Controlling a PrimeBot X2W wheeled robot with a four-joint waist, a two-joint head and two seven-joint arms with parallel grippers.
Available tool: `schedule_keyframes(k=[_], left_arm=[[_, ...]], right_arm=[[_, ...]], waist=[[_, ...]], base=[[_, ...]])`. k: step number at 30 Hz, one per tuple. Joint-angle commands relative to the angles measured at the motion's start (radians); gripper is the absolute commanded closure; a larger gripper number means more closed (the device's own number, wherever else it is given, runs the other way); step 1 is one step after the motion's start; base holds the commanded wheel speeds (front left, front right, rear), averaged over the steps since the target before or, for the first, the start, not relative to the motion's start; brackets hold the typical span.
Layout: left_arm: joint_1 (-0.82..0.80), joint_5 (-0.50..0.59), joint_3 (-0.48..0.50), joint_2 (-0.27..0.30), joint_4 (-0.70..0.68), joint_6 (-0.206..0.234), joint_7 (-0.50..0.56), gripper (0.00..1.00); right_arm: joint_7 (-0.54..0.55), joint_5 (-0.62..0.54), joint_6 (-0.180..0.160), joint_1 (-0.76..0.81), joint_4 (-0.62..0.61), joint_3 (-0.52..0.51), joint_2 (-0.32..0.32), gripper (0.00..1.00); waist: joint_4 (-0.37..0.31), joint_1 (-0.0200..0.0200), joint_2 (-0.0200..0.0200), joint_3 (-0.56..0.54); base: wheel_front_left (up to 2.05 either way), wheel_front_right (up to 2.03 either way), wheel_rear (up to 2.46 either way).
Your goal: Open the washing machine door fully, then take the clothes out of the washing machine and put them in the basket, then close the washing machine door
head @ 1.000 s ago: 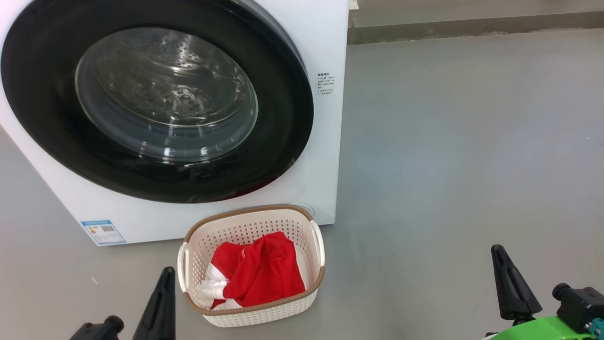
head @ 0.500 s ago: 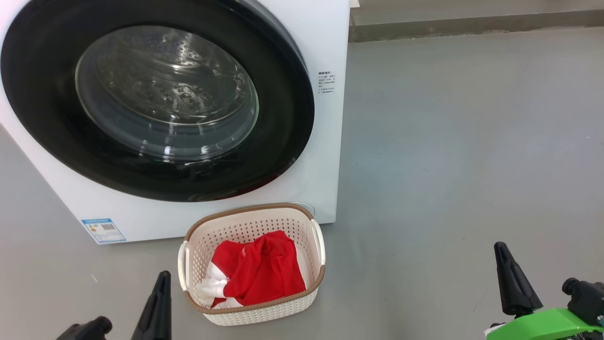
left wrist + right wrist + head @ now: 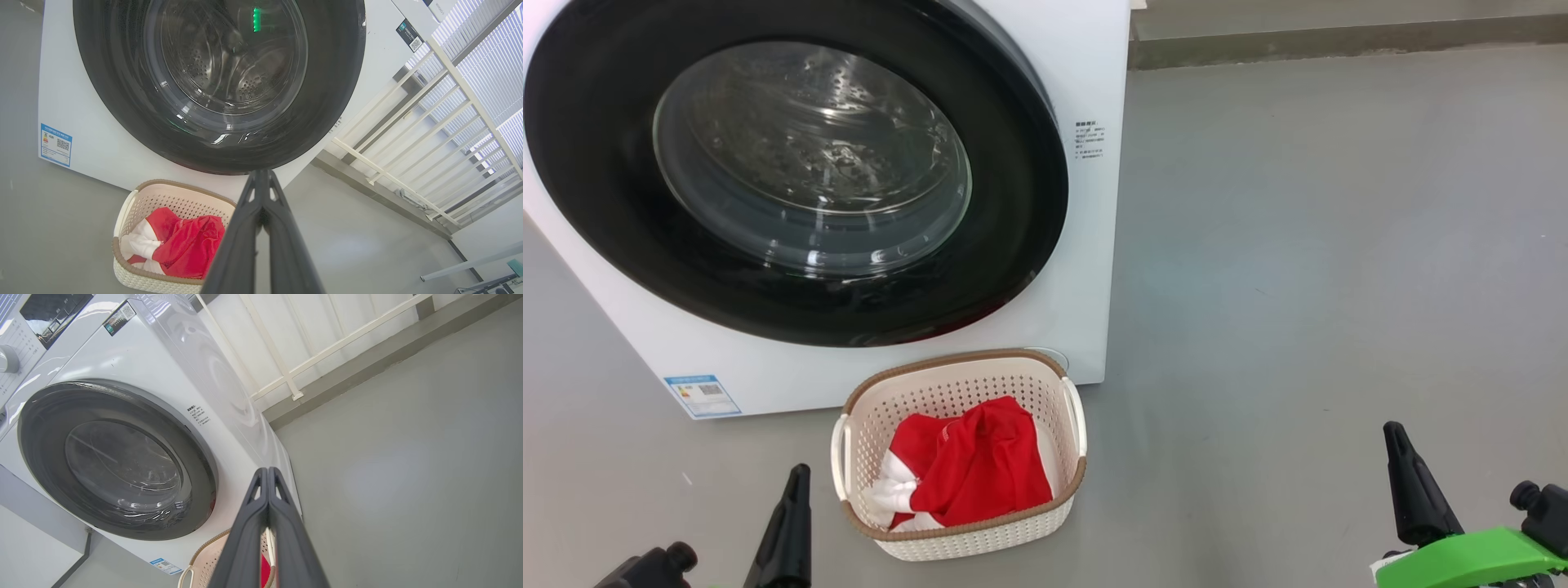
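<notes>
Nearest you, your left gripper [image 3: 799,478] and right gripper [image 3: 1393,437] both have fingers pressed together, holding nothing, over a smooth grey floor [image 3: 1298,286]. Just beside the left one sits a cream perforated plastic basket [image 3: 947,363] with a brown woven-look rim; crumpled red clothes [image 3: 972,469] with white trim lie inside. Right behind stands a boxy white washing machine [image 3: 1094,245], its round glossy black washing machine door [image 3: 1013,204] closed. A white railing [image 3: 429,122] is farthest.

Laundry corner: washing machine [image 3: 1088,261], bare grey floor [image 3: 1339,245]
</notes>
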Motion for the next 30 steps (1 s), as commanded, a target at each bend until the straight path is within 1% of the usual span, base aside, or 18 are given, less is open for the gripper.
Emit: schedule_keyframes(k=[1, 30], left_arm=[[-0.042, -0.032, 0.022, 0.005, -0.017, -0.01, 0.01, 1.0], [-0.073, -0.351, 0.056, 0.008, 0.023, -0.026, 0.09, 1.0]], right_arm=[[0.011, 0.036, -0.001, -0.059, -0.02, 0.002, -0.015, 1.0], [0.095, 0.36, -0.002, -0.103, 0.012, -0.002, -0.022, 1.0]], waist=[[0.0, -0.0001, 0.0, 0.0], [0.005, -0.0001, 0.0, 0.009]], base=[[0.0, 0.0, 0.0], [0.0, 0.0, 0.0]])
